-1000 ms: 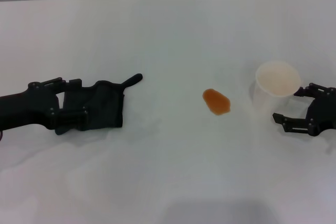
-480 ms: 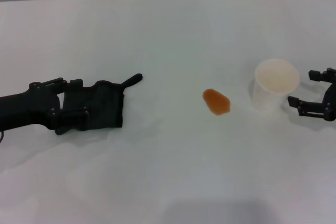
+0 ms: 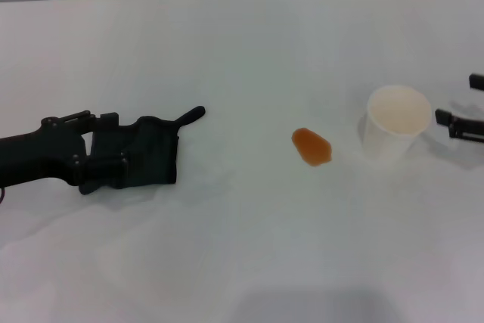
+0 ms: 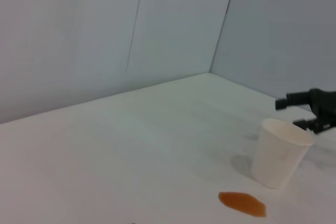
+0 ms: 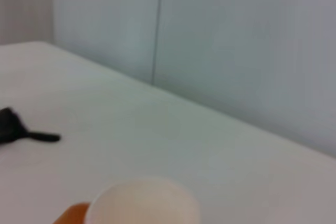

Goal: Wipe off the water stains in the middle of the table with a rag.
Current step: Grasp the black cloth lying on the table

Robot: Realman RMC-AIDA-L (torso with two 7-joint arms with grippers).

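The black rag lies wrinkled on the left of the white table, its thin tail pointing away. My left gripper is held well above the rag's left side, open, one finger over each side of the cloth. The orange water stain sits mid-table, apart from the rag; it also shows in the left wrist view. My right gripper is open and empty at the right edge of the head view, just right of the cup; the left wrist view shows it too.
A whitish cup stands upright just right of the stain, between it and my right gripper; it also shows in the left wrist view and the right wrist view. A grey wall runs behind the table's far edge.
My right gripper has drawn back from the cup to the right and farther away, now half out of the head view. The left gripper, rag, stain and cup have not moved.
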